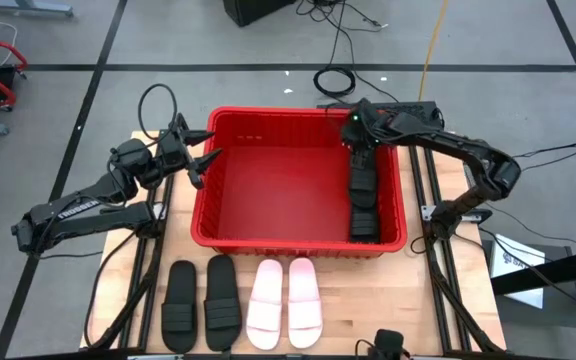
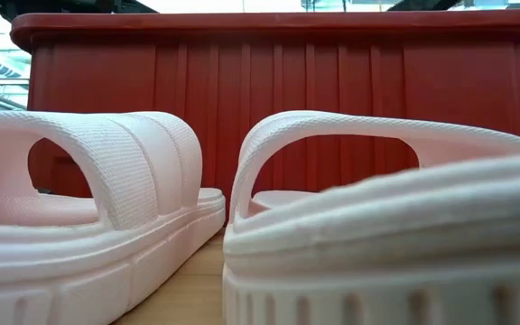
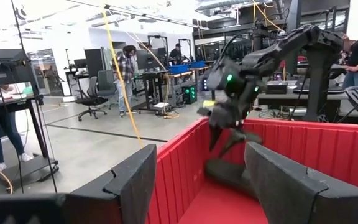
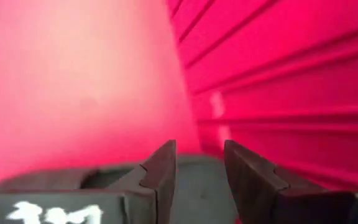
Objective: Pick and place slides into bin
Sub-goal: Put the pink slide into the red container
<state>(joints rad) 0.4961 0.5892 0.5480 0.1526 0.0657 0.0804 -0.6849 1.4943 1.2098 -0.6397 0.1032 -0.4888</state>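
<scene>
Low view puts you right behind the two pale pink slides (image 2: 106, 226), which lie side by side on the table's front edge with the red bin (image 2: 278, 81) just behind them. From above you see two black slides (image 1: 200, 303) beside the pale pair (image 1: 286, 302), all four not yet binned, and two more black slides (image 1: 364, 205) end to end along the bin's right inner wall.

Your left gripper (image 1: 200, 158) hovers at the bin's left rim with its jaws wide apart and holding nothing. Your right gripper (image 1: 357, 143) hangs inside the bin's far right corner, above the far black slide; its jaws stand partly apart, and the right wrist view shows only a narrow gap with nothing between the fingers (image 4: 160, 168), so the slide looks released.

Lift that arm straight up clear of the rim before swinging it out, so you don't drag the slide or catch the wall. Then bring it to the front row.
</scene>
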